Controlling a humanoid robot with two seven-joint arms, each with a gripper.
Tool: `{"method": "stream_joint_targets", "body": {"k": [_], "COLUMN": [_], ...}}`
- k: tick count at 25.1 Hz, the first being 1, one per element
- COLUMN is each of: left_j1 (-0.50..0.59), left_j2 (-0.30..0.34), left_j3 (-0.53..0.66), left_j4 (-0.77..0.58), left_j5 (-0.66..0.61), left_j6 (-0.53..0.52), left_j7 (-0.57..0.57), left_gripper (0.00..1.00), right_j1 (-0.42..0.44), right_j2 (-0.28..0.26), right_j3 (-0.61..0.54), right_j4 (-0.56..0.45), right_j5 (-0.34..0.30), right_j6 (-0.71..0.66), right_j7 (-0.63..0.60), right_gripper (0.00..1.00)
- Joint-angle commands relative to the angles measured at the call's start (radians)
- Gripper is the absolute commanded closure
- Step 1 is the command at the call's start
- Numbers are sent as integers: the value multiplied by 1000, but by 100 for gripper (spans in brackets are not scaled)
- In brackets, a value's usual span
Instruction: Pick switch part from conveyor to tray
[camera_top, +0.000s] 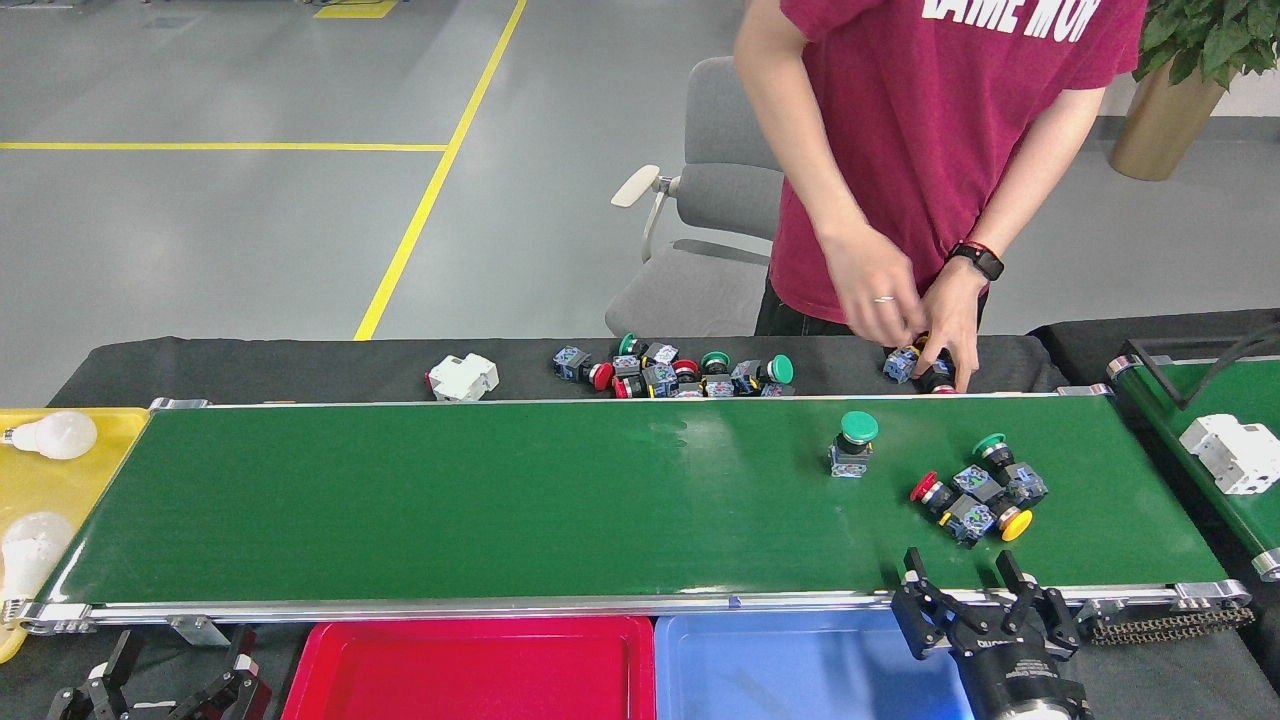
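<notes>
The conveyor (450, 500) is a long glossy green belt in a silver frame. On its right part a green-capped switch part (853, 443) stands alone. To its right lies a cluster of switch parts (975, 490) with red, green and yellow caps. My right gripper (965, 570) is open at the belt's front edge, just in front of that cluster, holding nothing. My left gripper (175, 655) sits low at the bottom left, open and empty. A red tray (480, 665) and a blue tray (800, 665) lie in front of the belt.
A person in a red shirt handles switch parts (915, 362) on the black cloth behind the belt. More switch parts (680, 372) and a white breaker (462, 377) lie there. A yellow tray (60, 480) with bulbs is at left. A second green belt (1215, 440) carries a white breaker.
</notes>
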Motion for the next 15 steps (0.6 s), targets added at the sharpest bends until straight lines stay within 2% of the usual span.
{"method": "stream_joint_targets", "body": {"k": [1,5,11,15], "left_j1": [-6,-6,-6,-6], "left_j2": [8,11,14,15], "left_j3": [8,19,17,17], "left_j4": [-13,-13,-11,-11], "left_j5": [3,4,4,4], "left_j6": [3,1,0,-2], "left_j7": [8,8,8,8], "left_gripper": [0,0,0,0], "right_j1": [-36,-70,-261,-315], "right_j2": [-8,-9,18,41], "right_j3": [5,10,90,142], "right_j4": [12,55,243,277], "right_j5": [2,2,0,0], "right_j6": [71,100,115,163], "right_j7": [2,10,8,8], "right_gripper": [2,2,2,2]}}
